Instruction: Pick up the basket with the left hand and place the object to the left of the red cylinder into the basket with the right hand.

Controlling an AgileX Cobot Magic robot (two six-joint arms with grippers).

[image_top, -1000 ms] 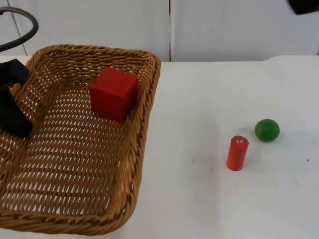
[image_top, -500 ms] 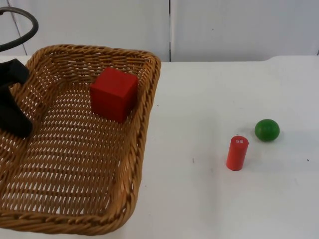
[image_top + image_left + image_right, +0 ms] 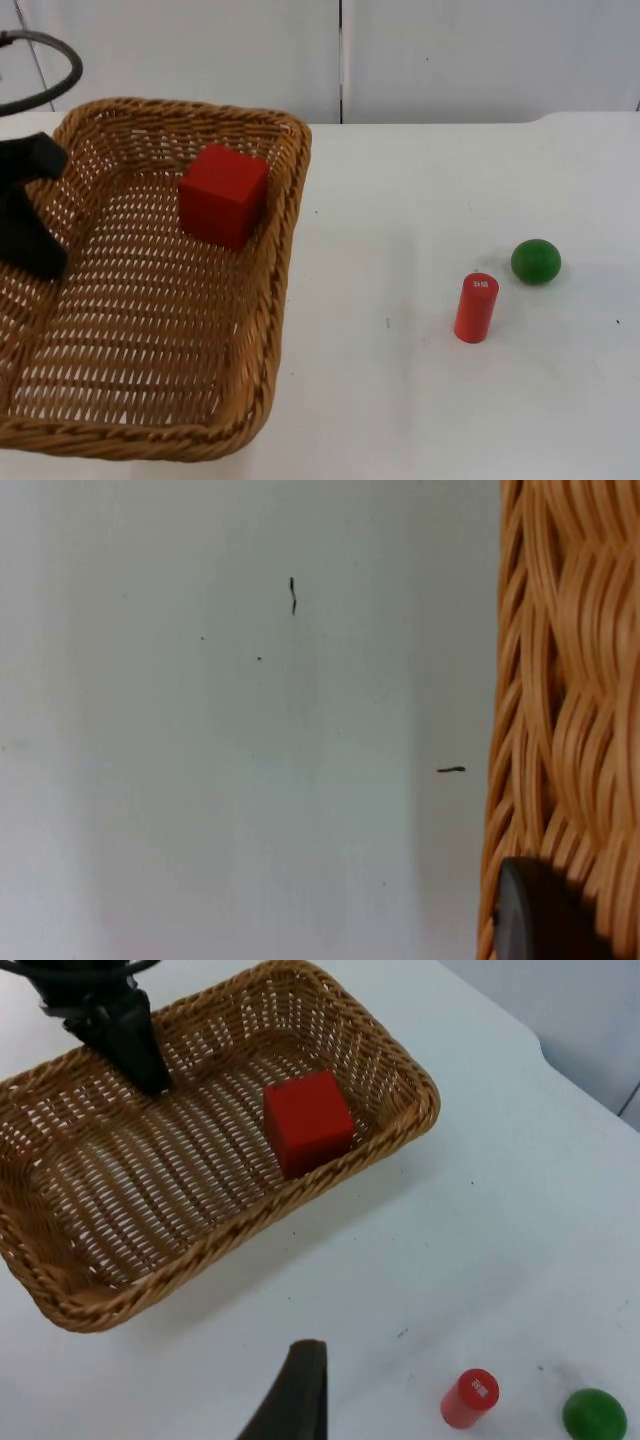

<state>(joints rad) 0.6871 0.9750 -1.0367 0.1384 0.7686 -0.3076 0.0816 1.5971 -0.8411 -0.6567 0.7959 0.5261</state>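
Robotics lab bench, staged for a manipulation trial. Bare white table top [image 3: 420, 400] ending at a plain grey partition wall [image 3: 450, 60]. Props are test pieces, not household goods: wicker basket [image 3: 270, 330], red cube [image 3: 222, 194], red cylinder [image 3: 476, 307], green ball [image 3: 536, 261]. Black robot arm [image 3: 110, 1020] over the basket.

Woven wicker basket [image 3: 270, 300]; smooth matt white table [image 3: 420, 200]

left gripper [image 3: 28, 215]: matte black, chunky, tapering to a rounded finger end. right gripper's fingertip [image 3: 296, 1392]: black, narrow curved wedge, smooth surface. no visible screws or markings on either.
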